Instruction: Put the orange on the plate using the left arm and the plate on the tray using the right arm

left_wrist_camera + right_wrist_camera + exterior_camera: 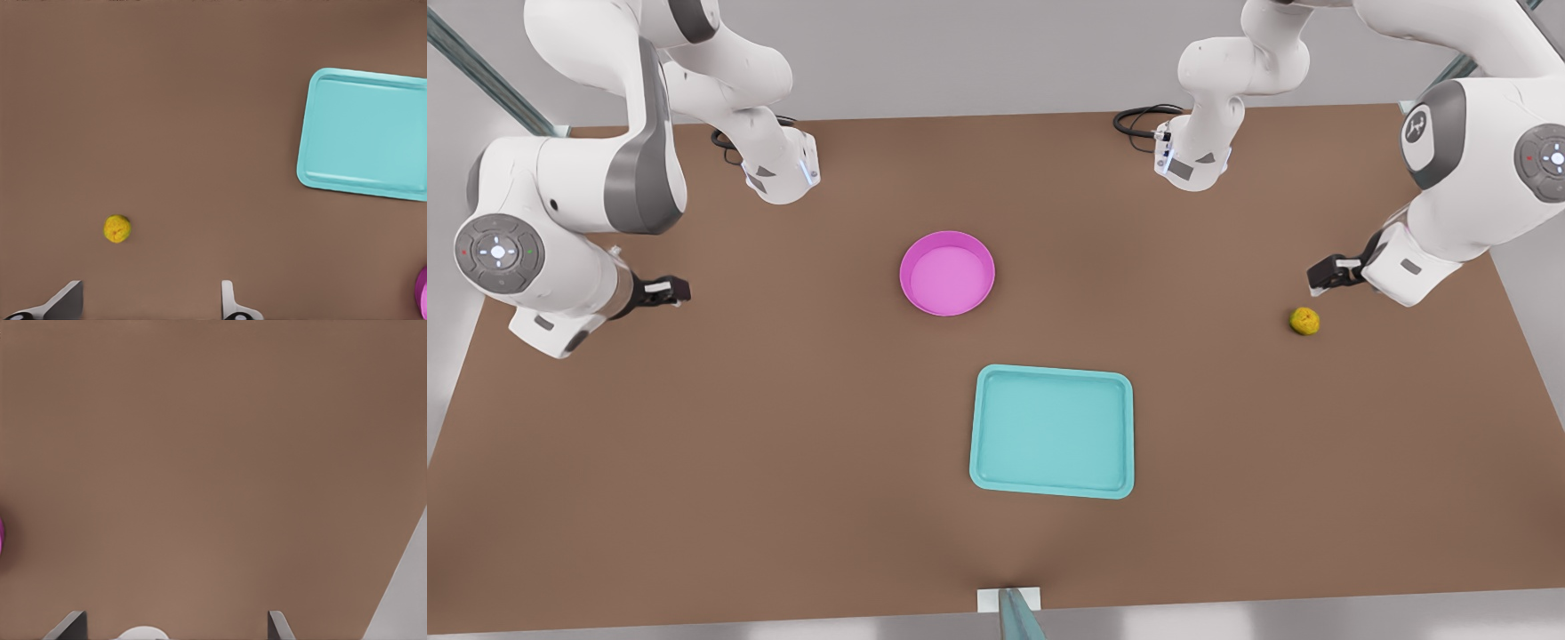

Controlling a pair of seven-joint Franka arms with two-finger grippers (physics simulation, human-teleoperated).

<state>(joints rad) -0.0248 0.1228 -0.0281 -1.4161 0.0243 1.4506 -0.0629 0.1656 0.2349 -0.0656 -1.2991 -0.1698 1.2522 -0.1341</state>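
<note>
The orange (pixel 1304 321) lay on the brown bench (pixel 783 444) at the front view's right, just beside the left claw (pixel 1323 277), whose fingers stood wide apart and empty. The right claw (pixel 669 291) waited at the front view's left, also spread and empty, well apart from the magenta plate (pixel 947 273). The teal tray (pixel 1052 431) sat near the plate. The orange, round and small, would likely roll away if one fingertip nudged it before both closed.
</note>
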